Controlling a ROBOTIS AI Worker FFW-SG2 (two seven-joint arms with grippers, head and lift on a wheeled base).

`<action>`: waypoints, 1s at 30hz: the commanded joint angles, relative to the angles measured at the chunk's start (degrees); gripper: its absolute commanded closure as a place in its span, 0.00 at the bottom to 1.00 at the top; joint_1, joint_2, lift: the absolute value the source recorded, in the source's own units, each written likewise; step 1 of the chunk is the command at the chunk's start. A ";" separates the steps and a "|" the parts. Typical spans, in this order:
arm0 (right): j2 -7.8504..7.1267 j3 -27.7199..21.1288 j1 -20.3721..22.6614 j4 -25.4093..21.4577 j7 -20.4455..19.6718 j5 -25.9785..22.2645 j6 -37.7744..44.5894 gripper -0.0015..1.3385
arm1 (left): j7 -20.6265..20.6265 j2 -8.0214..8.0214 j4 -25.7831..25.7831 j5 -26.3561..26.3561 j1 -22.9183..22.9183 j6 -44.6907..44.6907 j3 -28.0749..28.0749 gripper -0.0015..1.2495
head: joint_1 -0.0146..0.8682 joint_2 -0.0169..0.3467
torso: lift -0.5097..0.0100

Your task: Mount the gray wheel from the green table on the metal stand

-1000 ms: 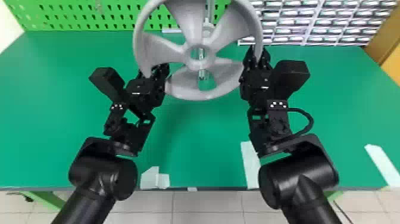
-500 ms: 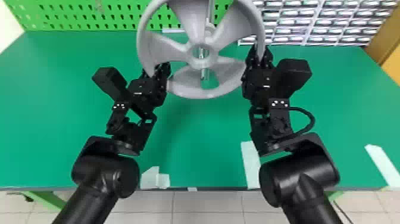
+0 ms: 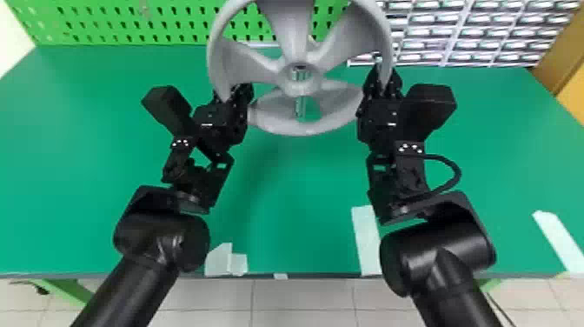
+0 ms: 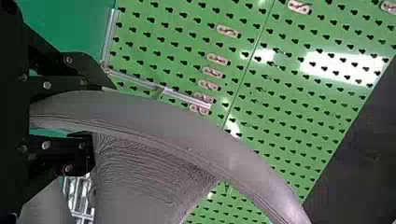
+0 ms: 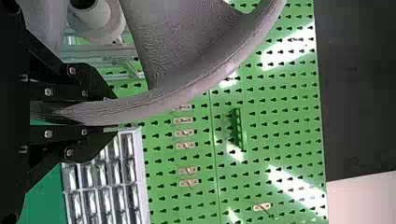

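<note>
While I've got L gripper (image 4: 95, 113) + R gripper (image 5: 109, 113) clamped on gray wheel (image 3: 293, 37), it's held above green table (image 3: 295, 187), metal stand (image 3: 300, 106) visible thru wheel. Pickup done; alignment, seating, release left imo. Can't confirm mount.

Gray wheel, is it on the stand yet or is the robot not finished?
Done: the gray wheel is up off the green table. In hand: the left claw and right claw grip its rim by the metal stand; I can't tell if it's seated. To do: probably seating it, then letting go.
</note>
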 commanded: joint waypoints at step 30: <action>0.18 -1.17 -3.11 3.21 0.00 -1.32 1.33 0.87 | 0.00 -1.07 5.67 -1.33 -5.00 0.11 -0.17 0.70 | 1.00 0.19 | 0.79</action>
